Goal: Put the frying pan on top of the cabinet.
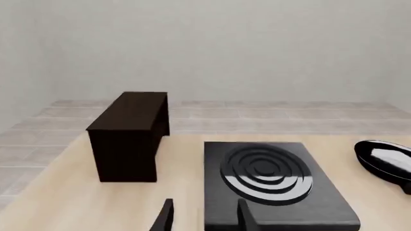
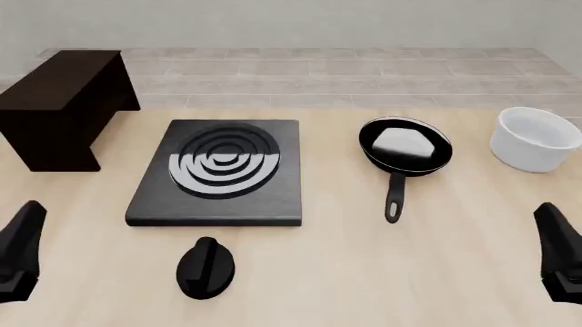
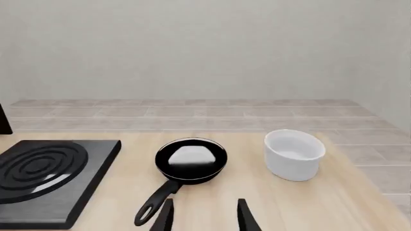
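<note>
Front view: frying pan (image 2: 405,151) on table (image 2: 364,272), right of stove plate (image 2: 218,174), left of white bowl (image 2: 535,138); handle points 6 o'clock, toward arms. Cabinet (image 2: 62,109) at 10 o'clock, cut by frame edge. Both grippers mostly cropped.

Left wrist view: left gripper (image 1: 204,216) fingers spread, empty; pan half cropped.

Right wrist view: right gripper (image 3: 204,216) fingers spread, empty; pan handle toward camera.
</note>
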Action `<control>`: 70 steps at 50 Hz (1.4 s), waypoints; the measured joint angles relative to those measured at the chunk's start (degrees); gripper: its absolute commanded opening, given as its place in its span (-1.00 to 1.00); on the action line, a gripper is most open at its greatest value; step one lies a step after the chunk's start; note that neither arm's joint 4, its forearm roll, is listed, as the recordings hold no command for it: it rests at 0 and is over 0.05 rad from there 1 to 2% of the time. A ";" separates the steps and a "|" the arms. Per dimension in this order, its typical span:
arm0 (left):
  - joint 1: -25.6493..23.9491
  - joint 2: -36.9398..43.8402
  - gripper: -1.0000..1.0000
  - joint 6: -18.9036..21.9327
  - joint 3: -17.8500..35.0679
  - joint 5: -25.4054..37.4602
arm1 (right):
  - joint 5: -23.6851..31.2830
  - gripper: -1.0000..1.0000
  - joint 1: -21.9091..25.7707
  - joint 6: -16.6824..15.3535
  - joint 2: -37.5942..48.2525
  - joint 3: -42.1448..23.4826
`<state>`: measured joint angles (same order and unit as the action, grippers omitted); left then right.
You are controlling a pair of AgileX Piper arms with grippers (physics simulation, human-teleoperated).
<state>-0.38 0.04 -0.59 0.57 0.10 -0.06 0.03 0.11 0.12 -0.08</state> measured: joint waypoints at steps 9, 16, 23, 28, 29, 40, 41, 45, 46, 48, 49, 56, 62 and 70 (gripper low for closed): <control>0.96 -0.02 1.00 0.23 -0.12 0.10 | -0.21 1.00 -0.21 -0.41 -0.05 -0.04; 1.81 -0.02 1.00 1.48 -0.33 0.46 | -0.44 1.00 -0.43 -0.75 -0.08 -0.02; 1.30 -0.02 1.00 1.26 -0.37 0.45 | -0.60 1.00 -0.60 -1.05 -0.09 0.00; -0.06 -0.02 1.00 0.51 0.66 1.75 | -0.63 1.00 -0.62 -1.23 -0.09 0.00; -0.38 -0.01 1.00 0.43 1.06 2.20 | -0.63 1.00 -0.62 -1.25 -0.09 0.00; -5.25 7.15 1.00 0.84 8.49 3.73 | -0.61 1.00 -0.51 -1.19 -0.09 0.02; -5.85 8.28 1.00 1.15 9.30 3.54 | -0.62 1.00 -0.51 -1.18 -0.09 0.02; -8.24 12.76 1.00 2.30 12.45 2.60 | -0.65 1.00 -0.48 -1.16 -0.10 0.01; -8.89 13.99 1.00 2.48 13.25 2.35 | -0.66 1.00 -0.47 -1.15 -0.10 0.01; -10.23 16.31 1.00 3.03 14.81 1.82 | -0.66 1.00 -0.45 -1.14 -0.10 0.01; -10.90 17.52 1.00 3.18 15.62 1.57 | -0.66 1.00 -0.44 -1.14 -0.10 0.00; -15.85 25.55 1.00 3.96 21.21 -0.03 | -0.67 1.00 -0.41 -1.08 -0.09 -0.01; -19.73 32.35 1.00 4.33 26.51 -1.41 | -0.72 1.00 -0.43 -1.09 -0.09 -0.01; -24.45 41.64 1.00 4.84 32.78 -3.49 | -0.80 1.00 -0.47 -1.19 -0.10 0.00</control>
<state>-24.83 41.68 4.25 33.35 -3.38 -0.87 -0.44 -1.09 0.03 -0.07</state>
